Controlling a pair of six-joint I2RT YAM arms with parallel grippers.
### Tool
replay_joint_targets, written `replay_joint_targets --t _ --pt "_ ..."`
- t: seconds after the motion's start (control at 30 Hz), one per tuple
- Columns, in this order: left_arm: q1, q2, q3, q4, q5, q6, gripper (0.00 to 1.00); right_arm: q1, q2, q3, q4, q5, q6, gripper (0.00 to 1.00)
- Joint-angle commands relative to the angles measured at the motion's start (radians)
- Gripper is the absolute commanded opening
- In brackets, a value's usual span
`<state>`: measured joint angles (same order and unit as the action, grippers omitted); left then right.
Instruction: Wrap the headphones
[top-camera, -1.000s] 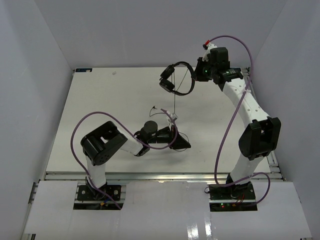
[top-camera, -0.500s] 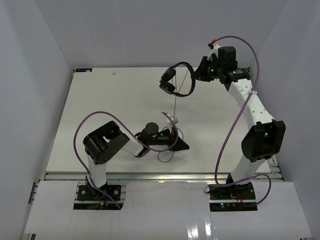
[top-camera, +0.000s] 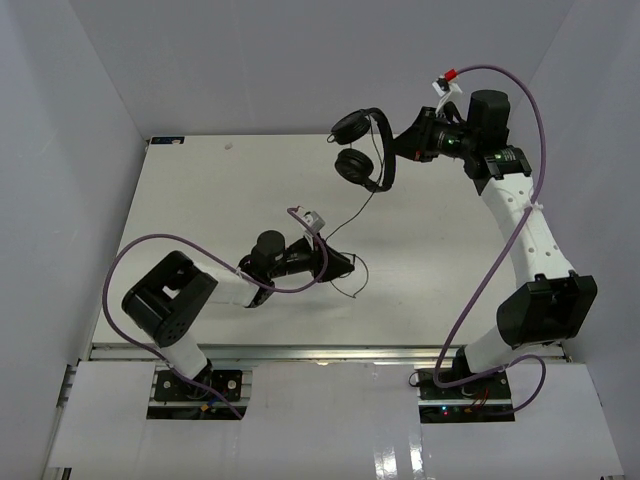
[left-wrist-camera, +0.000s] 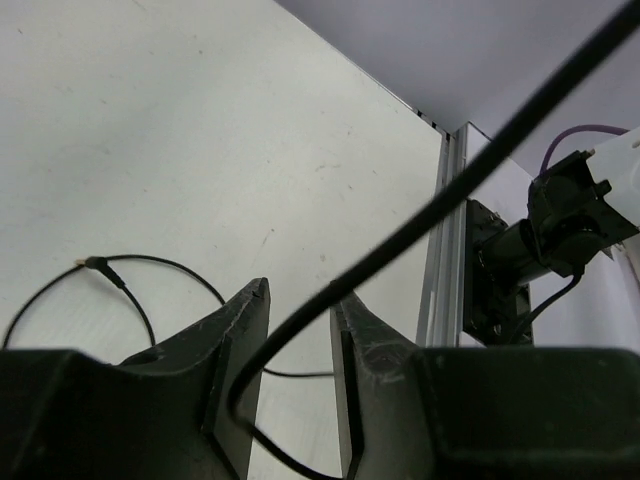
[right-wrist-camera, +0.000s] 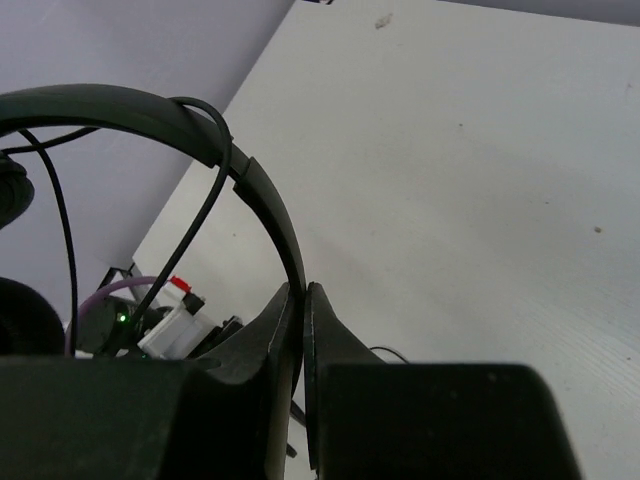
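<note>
The black headphones (top-camera: 362, 148) hang in the air at the back of the table. My right gripper (top-camera: 398, 152) is shut on their thin headband (right-wrist-camera: 120, 108), its fingertips (right-wrist-camera: 301, 288) pinching the band. Two round earcups (top-camera: 351, 165) hang to the left of it. The thin black cord (top-camera: 352, 215) slants down from the headphones to my left gripper (top-camera: 345, 263), low over the table's middle. In the left wrist view the cord (left-wrist-camera: 480, 165) runs loosely through the gap of the left gripper (left-wrist-camera: 298, 292), which is open. The cord's plug end (left-wrist-camera: 95, 262) lies on the table.
The white table (top-camera: 200, 200) is boxed in by grey walls on three sides. A metal rail (top-camera: 320, 352) runs along its near edge. Purple robot cables (top-camera: 470, 290) loop beside both arms. The right arm's base (left-wrist-camera: 520, 260) stands past the rail.
My right gripper has swung right and up, turning the headphones. My left arm has swung left and its gripper has opened wider. The cord now slants between them instead of hanging straight down.
</note>
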<state>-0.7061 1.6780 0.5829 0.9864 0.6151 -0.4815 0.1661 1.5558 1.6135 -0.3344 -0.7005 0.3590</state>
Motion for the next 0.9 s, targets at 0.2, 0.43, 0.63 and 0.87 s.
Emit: replay_joint_targets --t 0.2,0.43,0.63,0.87 --pt "0.124 -0.062 0.035 -0.015 0.017 0.08 0.33 -0.007 -0.118 -0.023 0.072 -0.216 0.047 0.08" --pt "0.198 -0.055 0.016 0.054 0.065 0.041 0.15 -0.032 -0.162 -0.011 -0.014 -0.076 -0.04 0.08" --pt "0.258 -0.113 -0.028 0.058 0.089 0.037 0.09 -0.079 -0.143 -0.012 -0.034 -0.029 -0.067 0.08" --pt "0.334 -0.118 -0.013 0.041 0.11 0.037 0.07 -0.083 -0.147 -0.016 -0.039 -0.038 -0.115 0.08"
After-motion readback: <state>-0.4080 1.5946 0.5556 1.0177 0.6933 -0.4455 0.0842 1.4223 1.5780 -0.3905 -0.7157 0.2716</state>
